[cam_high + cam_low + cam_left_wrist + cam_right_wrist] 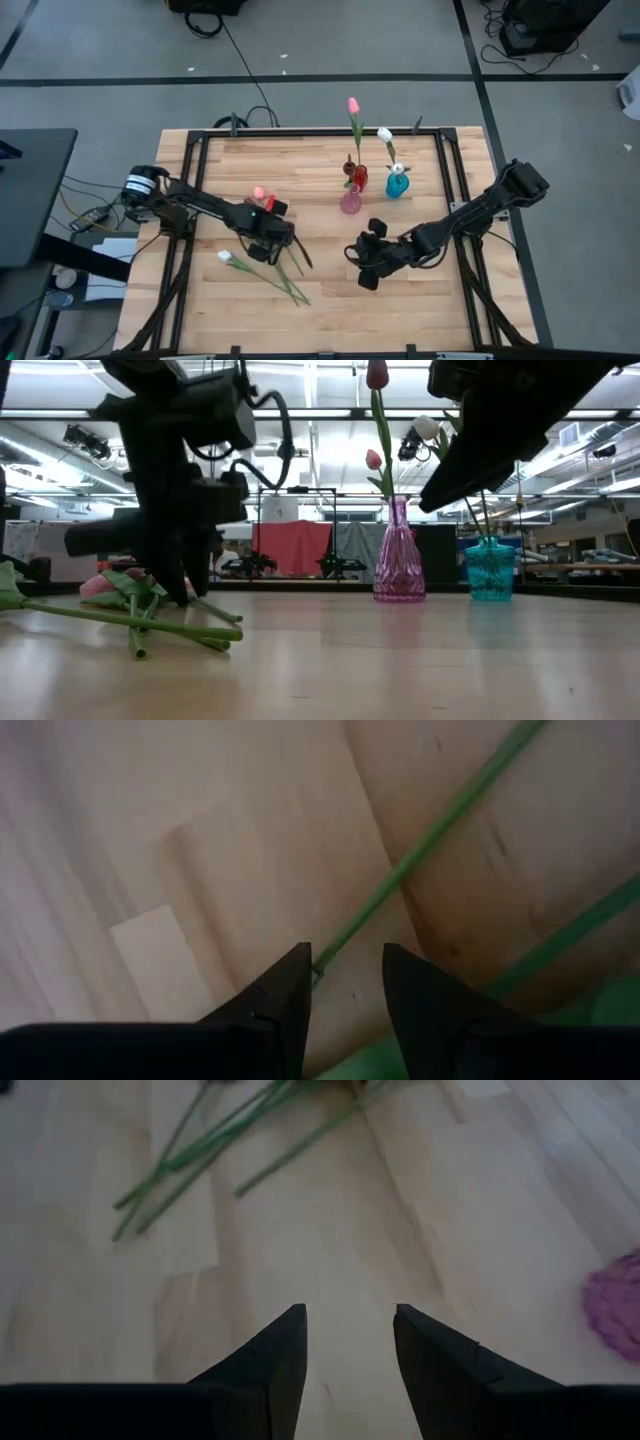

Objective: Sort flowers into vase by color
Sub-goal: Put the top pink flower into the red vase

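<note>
pale wood table (pixel 330 300), bright workshop beyond; left hand (pixel 345 985) and right hand (pixel 350 1342) both released

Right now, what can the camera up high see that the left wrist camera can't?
Only the high view shows the pink vase, blue vase, a white tulip lying on the table, and the right gripper waiting mid-table. Only the left wrist view shows the left gripper open above a green stem. Both show stems and wood.
</note>
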